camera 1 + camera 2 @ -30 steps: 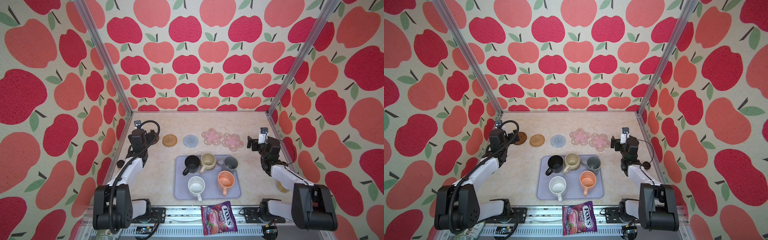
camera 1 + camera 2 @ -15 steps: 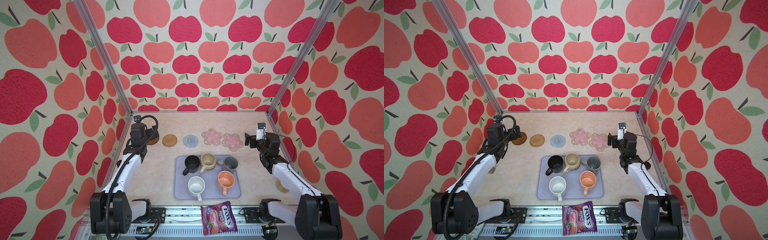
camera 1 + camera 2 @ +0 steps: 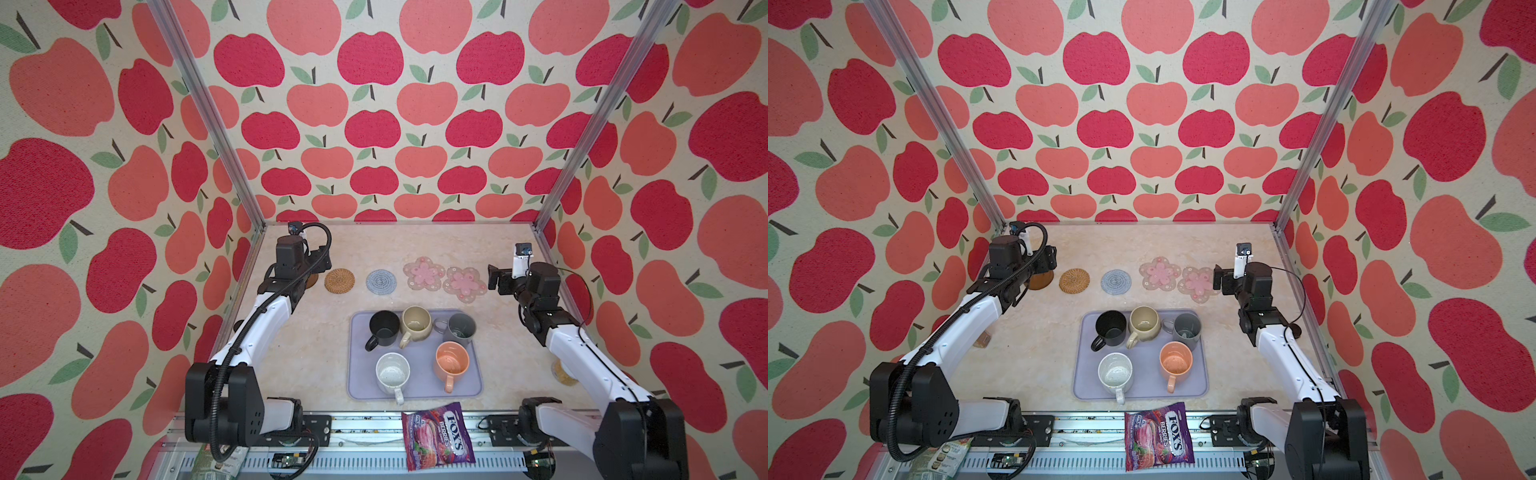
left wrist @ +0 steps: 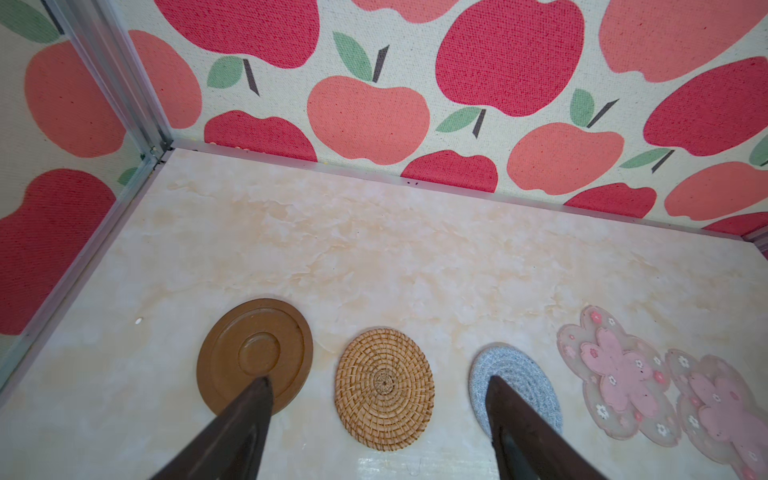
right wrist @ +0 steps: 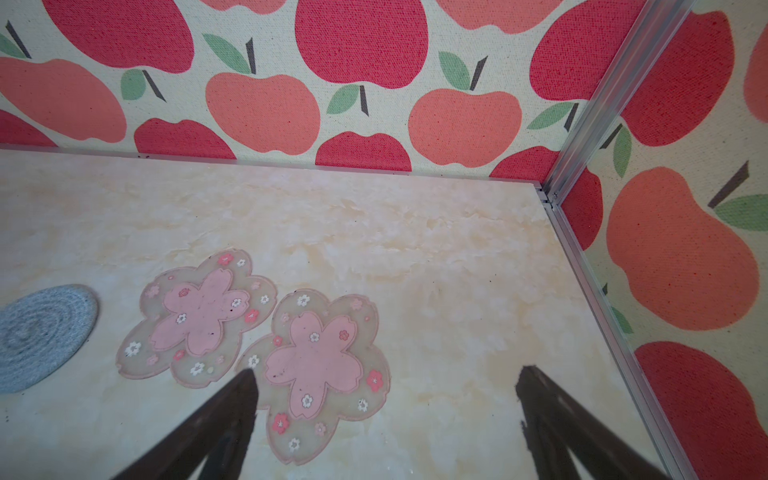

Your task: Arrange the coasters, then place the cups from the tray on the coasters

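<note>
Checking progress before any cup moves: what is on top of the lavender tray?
Five upright mugs stand on the tray: black mug, beige mug and grey mug farther back, speckled white mug and orange mug nearer. Its floor between them is bare.

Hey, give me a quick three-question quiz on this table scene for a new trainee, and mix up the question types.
1. True or false: the orange mug stands on the lavender tray.
2. Which coaster ends the row on the left in both top views? A dark brown disc; B rattan; C grey-blue knit.
3. Count the pink flower coasters.
Key: 1 true; 2 A; 3 two.
</note>
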You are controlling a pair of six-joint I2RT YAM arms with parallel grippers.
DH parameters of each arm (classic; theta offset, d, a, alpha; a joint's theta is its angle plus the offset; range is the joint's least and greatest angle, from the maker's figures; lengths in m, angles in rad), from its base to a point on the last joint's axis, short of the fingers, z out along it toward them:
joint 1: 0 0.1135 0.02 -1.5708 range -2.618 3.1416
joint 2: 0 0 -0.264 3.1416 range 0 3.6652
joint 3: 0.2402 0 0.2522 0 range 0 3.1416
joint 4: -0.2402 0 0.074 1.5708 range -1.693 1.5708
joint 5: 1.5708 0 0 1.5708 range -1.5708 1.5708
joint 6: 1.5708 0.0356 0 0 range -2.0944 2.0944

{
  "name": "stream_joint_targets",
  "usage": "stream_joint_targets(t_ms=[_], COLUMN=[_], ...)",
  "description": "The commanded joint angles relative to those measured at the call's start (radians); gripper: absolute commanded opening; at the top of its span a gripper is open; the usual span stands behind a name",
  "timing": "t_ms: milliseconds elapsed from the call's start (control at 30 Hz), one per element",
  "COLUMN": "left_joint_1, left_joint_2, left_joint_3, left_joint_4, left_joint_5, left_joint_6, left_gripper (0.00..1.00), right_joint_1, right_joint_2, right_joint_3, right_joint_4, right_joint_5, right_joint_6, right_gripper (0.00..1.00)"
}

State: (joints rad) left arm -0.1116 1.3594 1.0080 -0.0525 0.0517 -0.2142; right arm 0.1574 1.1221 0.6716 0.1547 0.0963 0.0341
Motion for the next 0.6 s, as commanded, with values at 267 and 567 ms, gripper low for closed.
stream_joint_targets(t_ms=[267,567], left_joint_1=[-0.121,-0.233], left_joint_2=[0.163,0.313], left_joint_3=[0.138,0.273], left_joint_4=[-0.057,-0.119], left_joint_5=[0.019,0.073], left_joint_6=[-0.100,-0.085], left_gripper=[0.45,0.40], right_joint_1=[0.024,0.027], right_joint_2=[0.042,0.067], right_joint_3=[0.088,0.102], right_joint_4=[-0.127,-0.193], right_joint_5=[0.006,0.018], right_joint_6=[0.113,0.187], right_gripper=[0.99,0.99])
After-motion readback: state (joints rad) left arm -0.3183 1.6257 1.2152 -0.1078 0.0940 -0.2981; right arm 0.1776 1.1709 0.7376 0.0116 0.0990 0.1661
